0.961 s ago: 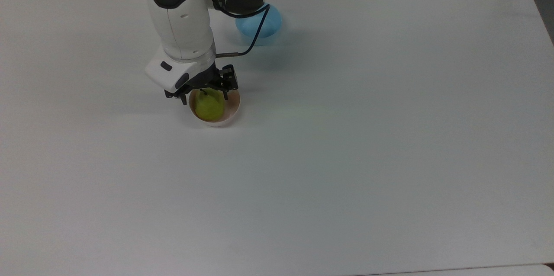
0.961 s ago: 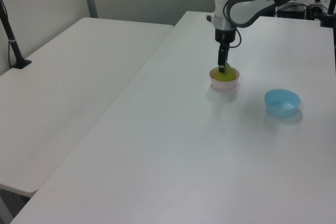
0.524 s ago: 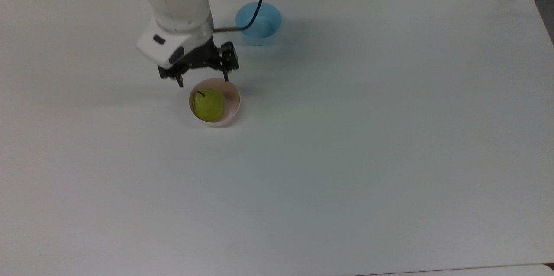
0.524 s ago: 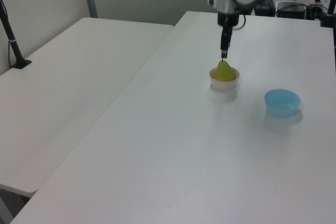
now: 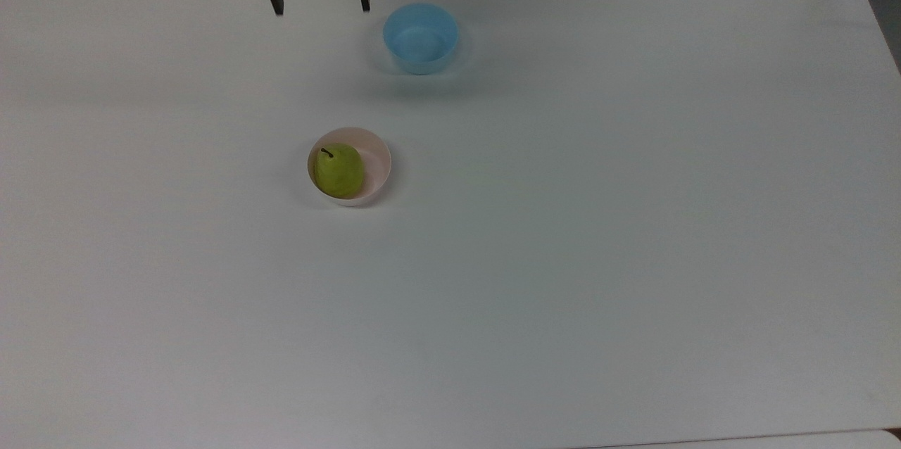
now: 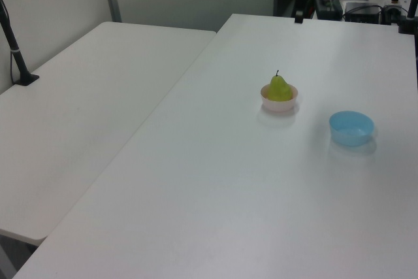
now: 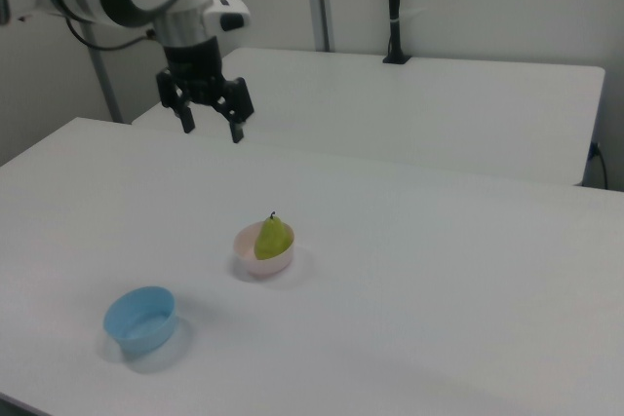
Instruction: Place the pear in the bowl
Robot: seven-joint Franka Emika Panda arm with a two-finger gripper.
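Pear upright in pink bowl, gripper spread empty above — arm cut off at top view's edge

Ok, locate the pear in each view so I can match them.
Top view: pear left of centre, in the pink bowl.
Left view: pear right of centre, upper half.
Right view: pear left of centre.
Shared landmark: the blue bowl.

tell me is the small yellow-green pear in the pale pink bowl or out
In. The small yellow-green pear sits upright inside the pale pink bowl, stem up; the open gripper is raised clear.
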